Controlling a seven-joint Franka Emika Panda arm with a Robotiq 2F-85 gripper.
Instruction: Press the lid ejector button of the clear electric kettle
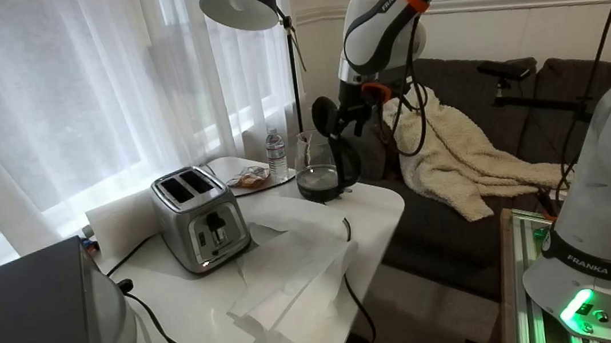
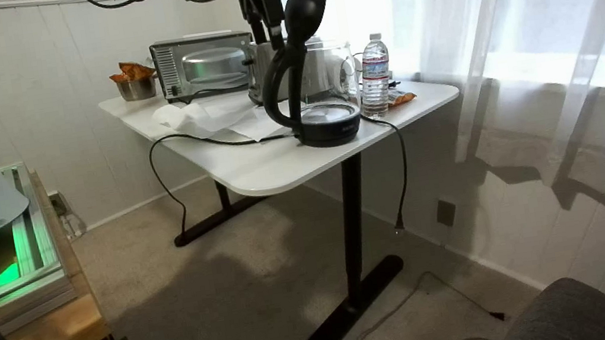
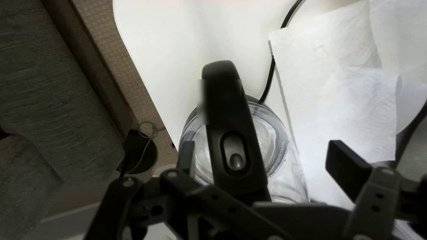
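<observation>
Lit mainly by daylight through sheer curtain [image 1: 89, 92], bleached near white in both exterior views. Dim, murky around dark sofa [image 1: 446, 242]. Green glow from robot base [image 1: 606, 284], spilling onto metal rails [image 1: 531, 284]. Small glint low on toaster [image 1: 199, 221]. Broad, soft-edged shadow across carpet [image 2: 208, 298] below table [image 2: 260, 170]. In wrist view: near overexposed over paper [image 3: 337, 100]; dark tones on pincer [image 3: 267, 161] against bright table; blocky compression patch across kettle handle [image 3: 223, 103]; dim, smeared texture at left; thin pinkish band along top edge.

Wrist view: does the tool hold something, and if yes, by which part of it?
Nothing is held: the tool stands open at the kettle handle.
</observation>
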